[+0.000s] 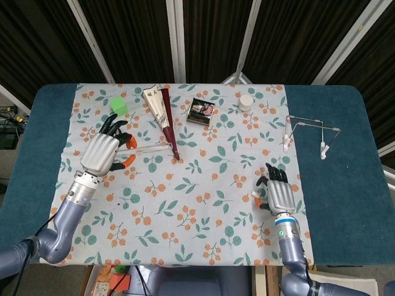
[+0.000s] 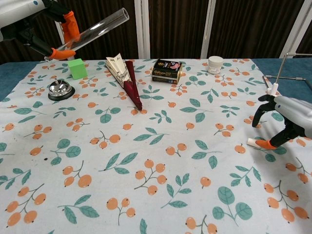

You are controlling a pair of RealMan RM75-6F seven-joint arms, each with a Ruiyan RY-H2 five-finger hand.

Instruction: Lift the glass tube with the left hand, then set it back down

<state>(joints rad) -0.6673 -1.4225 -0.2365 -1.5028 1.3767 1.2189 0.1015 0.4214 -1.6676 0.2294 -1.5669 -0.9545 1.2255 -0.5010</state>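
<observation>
The left hand pinches the glass tube aloft, tilted, well above the surface; the right hand, fingers apart and empty, hovers over a small white cap.

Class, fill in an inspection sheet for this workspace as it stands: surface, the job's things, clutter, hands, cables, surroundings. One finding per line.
Surface: table with blue top, floral cloth over the middle.
Job's things: glass tube held clear of the table, tilted, far end higher.
Clutter: green block, call bell, folded fan, dark box, white jar, wire stand, small white cylinder.
Hands: left hand pinches the tube between orange-tipped fingers; right hand is low over the cloth, a fingertip at the white cylinder, contact unclear.
Cables: some at the far left edge of the head view.
Surroundings: dark curtains with metal poles.
</observation>
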